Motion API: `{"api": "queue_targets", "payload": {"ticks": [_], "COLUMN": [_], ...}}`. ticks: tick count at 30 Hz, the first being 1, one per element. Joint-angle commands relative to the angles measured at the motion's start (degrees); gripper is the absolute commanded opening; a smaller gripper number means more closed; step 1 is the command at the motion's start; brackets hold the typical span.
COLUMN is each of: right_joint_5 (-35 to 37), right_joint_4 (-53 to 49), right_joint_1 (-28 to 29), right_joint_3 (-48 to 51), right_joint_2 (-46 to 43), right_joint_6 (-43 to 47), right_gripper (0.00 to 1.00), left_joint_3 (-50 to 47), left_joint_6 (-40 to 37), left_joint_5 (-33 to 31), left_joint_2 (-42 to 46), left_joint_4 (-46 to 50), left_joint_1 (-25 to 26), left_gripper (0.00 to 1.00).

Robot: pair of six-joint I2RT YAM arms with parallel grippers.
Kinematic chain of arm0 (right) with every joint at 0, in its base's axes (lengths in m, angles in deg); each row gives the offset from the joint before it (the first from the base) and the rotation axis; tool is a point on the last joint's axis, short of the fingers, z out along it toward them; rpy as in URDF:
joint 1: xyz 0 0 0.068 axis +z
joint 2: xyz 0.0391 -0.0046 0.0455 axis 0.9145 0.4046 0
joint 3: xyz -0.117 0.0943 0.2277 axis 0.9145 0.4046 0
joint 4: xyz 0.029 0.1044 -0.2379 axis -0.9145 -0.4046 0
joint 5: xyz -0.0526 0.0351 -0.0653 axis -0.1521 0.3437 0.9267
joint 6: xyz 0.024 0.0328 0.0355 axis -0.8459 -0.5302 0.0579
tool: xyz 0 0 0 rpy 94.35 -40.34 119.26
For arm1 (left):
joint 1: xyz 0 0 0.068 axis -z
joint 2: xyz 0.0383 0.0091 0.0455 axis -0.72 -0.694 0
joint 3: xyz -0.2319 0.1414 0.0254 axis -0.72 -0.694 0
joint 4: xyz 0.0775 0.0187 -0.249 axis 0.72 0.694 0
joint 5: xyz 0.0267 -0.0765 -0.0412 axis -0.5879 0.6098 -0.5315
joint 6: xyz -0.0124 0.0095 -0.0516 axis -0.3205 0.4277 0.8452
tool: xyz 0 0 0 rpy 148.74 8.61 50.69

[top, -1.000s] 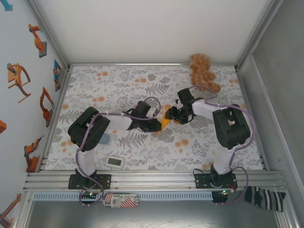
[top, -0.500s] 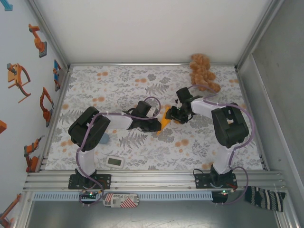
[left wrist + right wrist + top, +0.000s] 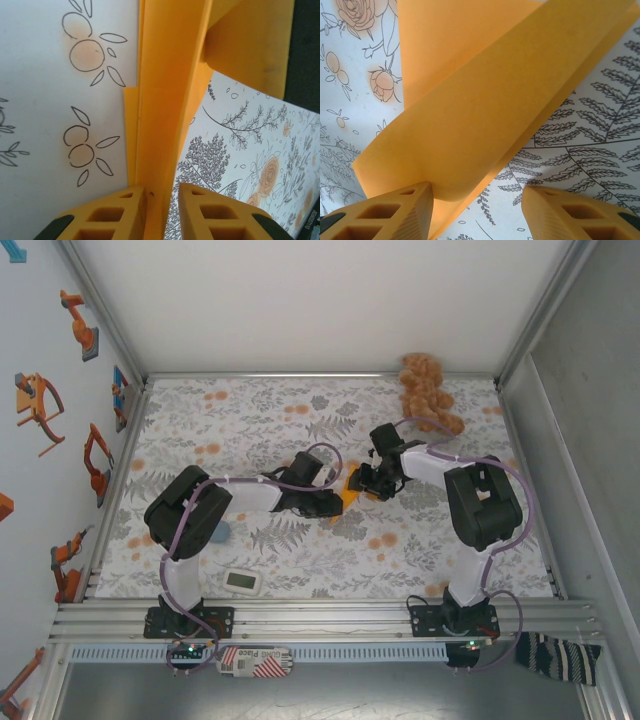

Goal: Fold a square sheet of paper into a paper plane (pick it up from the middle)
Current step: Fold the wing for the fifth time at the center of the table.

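Paper (image 3: 348, 490) is sitting partly folded at the middle of the worktop (image 3: 250, 410), between both claws. Both arms are reaching inward, forearms low, wrists turning toward each other. Left claw (image 3: 162, 200) is straddling the creased edge with narrow jaws; whether it is gripping, I cannot tell. Right claw (image 3: 477, 200) is standing wide, a raised flap leaning on one finger (image 3: 395, 212). Folding seems to be midway. Next, that flap needs pressing flat while the left side is steadying.

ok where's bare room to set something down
Free: far-left flowered cloth, beyond the left arm; the near strip between the small white rectangular device and the right arm's base. Crowded: centre, around the folded bright orange paper; far-right, tan plush toy.
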Motion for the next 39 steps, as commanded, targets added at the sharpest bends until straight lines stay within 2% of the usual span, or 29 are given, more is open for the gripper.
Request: {"api": "queue_targets", "payload": {"ticks": [1, 7, 14, 30, 39], "right_joint_5": [9.93, 9.75, 9.57, 9.48, 9.4], "right_joint_4": [4.12, 4.42, 4.55, 4.69, 4.6], "right_joint_1": [0.45, 0.48, 0.53, 0.62, 0.71], "right_joint_3": [4.45, 4.51, 4.56, 4.63, 4.7], "right_joint_2": [10.6, 10.34, 10.46, 10.5, 10.28], "right_joint_6": [2.04, 1.98, 2.05, 1.86, 1.7], "right_gripper": [0.53, 0.53, 0.53, 0.52, 0.52], "left_joint_3": [0.66, 0.36, -0.39, 0.24, 0.34], "left_joint_6": [-0.92, -1.81, -0.71, -1.28, -1.63], "left_joint_5": [-2.17, -3.64, -2.46, -2.1, -2.3], "left_joint_2": [1.99, 5.46, 6.5, 3.9, 2.15], "left_joint_4": [8.05, 10.74, 8.97, 10.47, 10.46], "left_joint_1": [0.92, 0.92, 0.92, 0.83, 1.27], "left_gripper": [0.28, 0.3, 0.3, 0.15, 0.13]}}
